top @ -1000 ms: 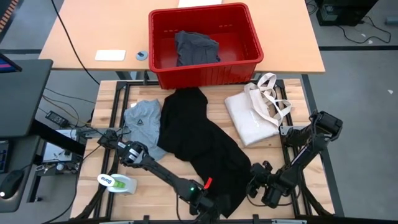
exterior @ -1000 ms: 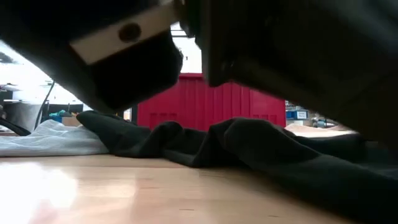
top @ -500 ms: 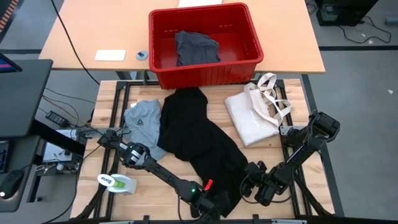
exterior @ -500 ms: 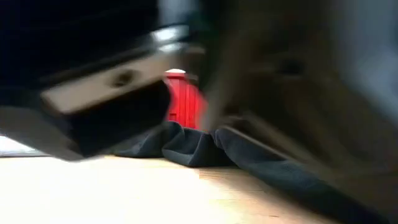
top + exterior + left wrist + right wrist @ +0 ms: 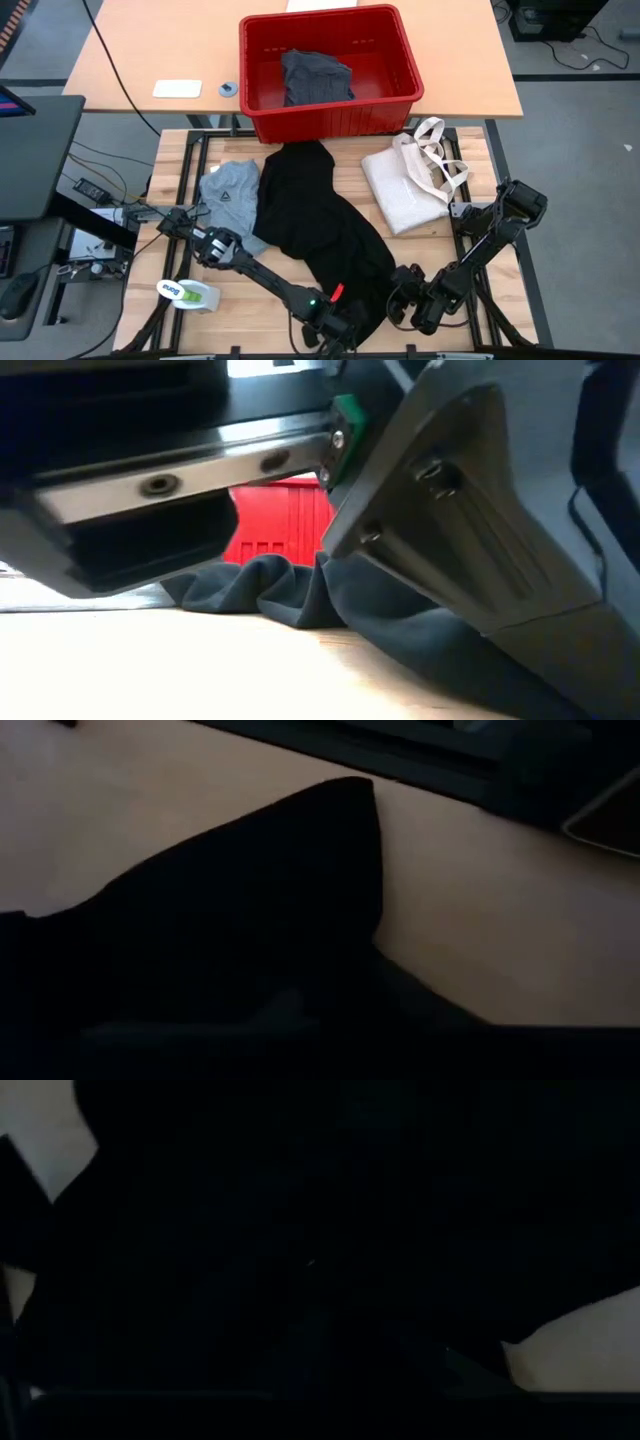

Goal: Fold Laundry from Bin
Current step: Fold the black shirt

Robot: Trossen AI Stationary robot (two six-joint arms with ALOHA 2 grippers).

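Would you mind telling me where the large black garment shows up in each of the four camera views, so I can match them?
High view: black garment runs diagonally across the table's middle, from below the red bin toward the near edge.
Low view: dark rumpled folds along the tabletop, in front of the bin.
Left wrist view: dark cloth over light wood.
Right wrist view: it fills nearly the whole picture.
Shared landmark: the red bin, high and low views only.

High view looks down at a slant on the whole table (image 5: 180, 160). Low view sits at tabletop level, facing the red bin (image 5: 285, 520). Both wrist views press close against the black garment (image 5: 250, 920), shared by all.
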